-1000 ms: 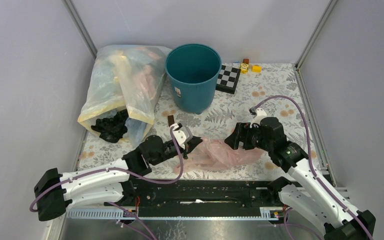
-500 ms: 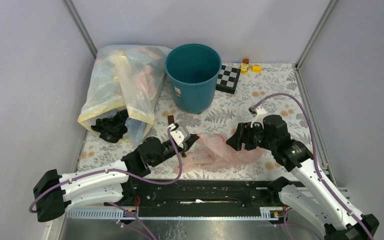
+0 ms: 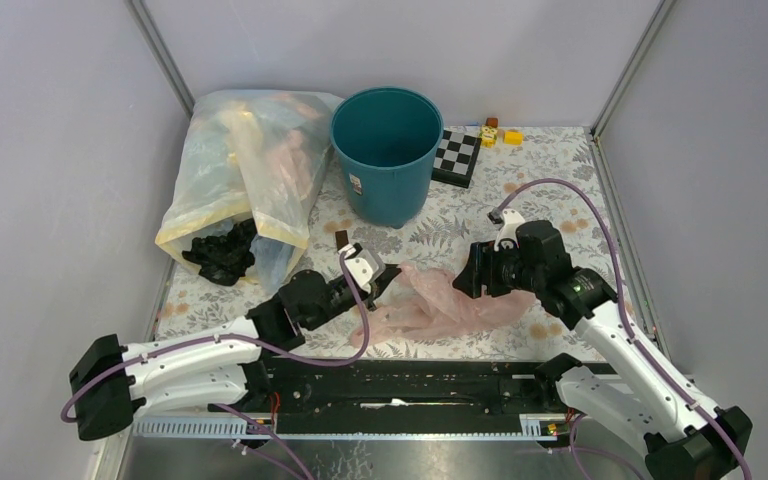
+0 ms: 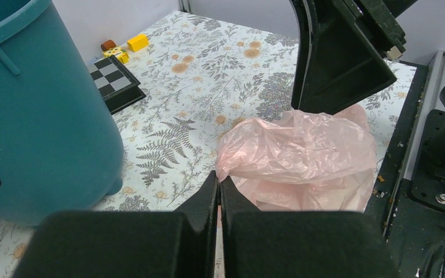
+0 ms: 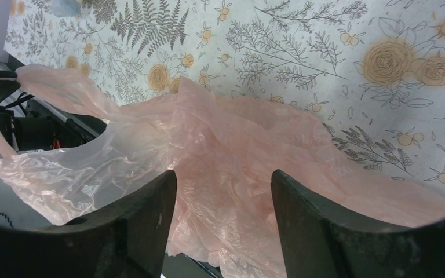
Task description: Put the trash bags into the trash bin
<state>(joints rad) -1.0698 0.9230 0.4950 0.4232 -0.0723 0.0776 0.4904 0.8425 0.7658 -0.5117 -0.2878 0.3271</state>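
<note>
The teal-blue trash bin (image 3: 387, 152) stands upright at the back of the table; its wall fills the left of the left wrist view (image 4: 40, 116). A pink trash bag (image 3: 438, 298) lies crumpled at the front middle, and also shows in the wrist views (image 4: 301, 156) (image 5: 237, 145). My left gripper (image 3: 392, 277) is shut on the pink bag's left edge, with the film pinched between the fingertips (image 4: 219, 182). My right gripper (image 3: 465, 272) is open over the bag's right part, its fingers (image 5: 150, 202) straddling the plastic (image 5: 225, 179).
A big clear bag (image 3: 245, 180) of bundled coloured bags leans at the back left, with a black bag (image 3: 222, 255) spilling from its mouth. A checkerboard tile (image 3: 457, 155) and small yellow and brown blocks (image 3: 500, 133) lie to the right of the bin. A black rail (image 3: 410, 385) runs along the near edge.
My left gripper has pulled the pink bag's edge slightly up and back, towards the bin. My right gripper has barely shifted over the bag. The bag is still slack between them.
</note>
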